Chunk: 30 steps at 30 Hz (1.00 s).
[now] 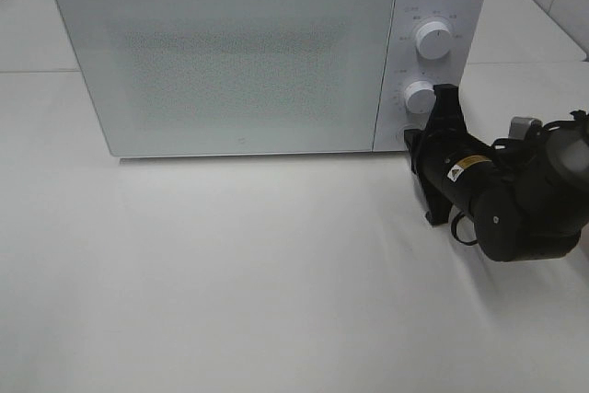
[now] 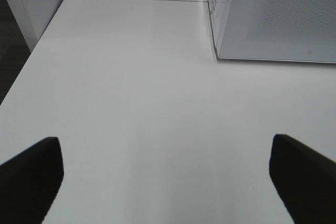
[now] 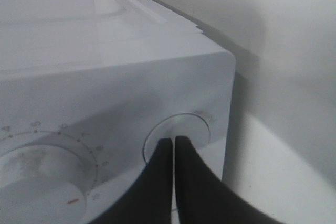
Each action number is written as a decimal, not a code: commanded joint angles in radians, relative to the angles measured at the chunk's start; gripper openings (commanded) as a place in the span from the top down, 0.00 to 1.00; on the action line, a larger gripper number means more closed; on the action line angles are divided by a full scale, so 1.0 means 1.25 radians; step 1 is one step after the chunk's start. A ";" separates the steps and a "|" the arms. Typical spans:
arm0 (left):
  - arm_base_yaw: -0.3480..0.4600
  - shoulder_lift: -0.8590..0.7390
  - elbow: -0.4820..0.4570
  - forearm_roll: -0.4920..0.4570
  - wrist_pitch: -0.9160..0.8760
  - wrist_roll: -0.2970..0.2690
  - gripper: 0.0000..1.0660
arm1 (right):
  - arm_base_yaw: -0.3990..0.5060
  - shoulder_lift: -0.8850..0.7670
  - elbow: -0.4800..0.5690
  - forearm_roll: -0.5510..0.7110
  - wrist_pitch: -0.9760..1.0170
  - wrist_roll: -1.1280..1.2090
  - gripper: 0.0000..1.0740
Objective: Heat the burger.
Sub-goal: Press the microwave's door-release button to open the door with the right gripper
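The right jaws, pressed together against the round flush white button [image 3: 185, 123] at the lower right corner of the white boxy microwave oven [image 1: 230, 52], should push straight in — squarely, without slipping off.

Dial markings [image 1: 425, 16] on microwave [image 1: 230, 62], yellow sticker [image 1: 457, 172] on right arm [image 1: 515, 195]: both illegible.

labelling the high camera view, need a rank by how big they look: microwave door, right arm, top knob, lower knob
1. microwave door
2. right arm, though it may sit nearer the camera
3. top knob and lower knob: they look alike, so unranked
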 commanded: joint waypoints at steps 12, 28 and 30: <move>0.000 -0.014 0.002 -0.007 -0.006 -0.002 0.04 | 0.000 0.022 -0.037 0.002 0.012 -0.001 1.00; 0.000 -0.014 0.002 -0.007 -0.006 -0.002 0.04 | -0.012 0.022 -0.055 0.002 0.018 0.000 1.00; 0.000 -0.014 0.002 -0.007 -0.006 -0.002 0.04 | -0.012 0.022 -0.056 0.002 0.018 0.000 1.00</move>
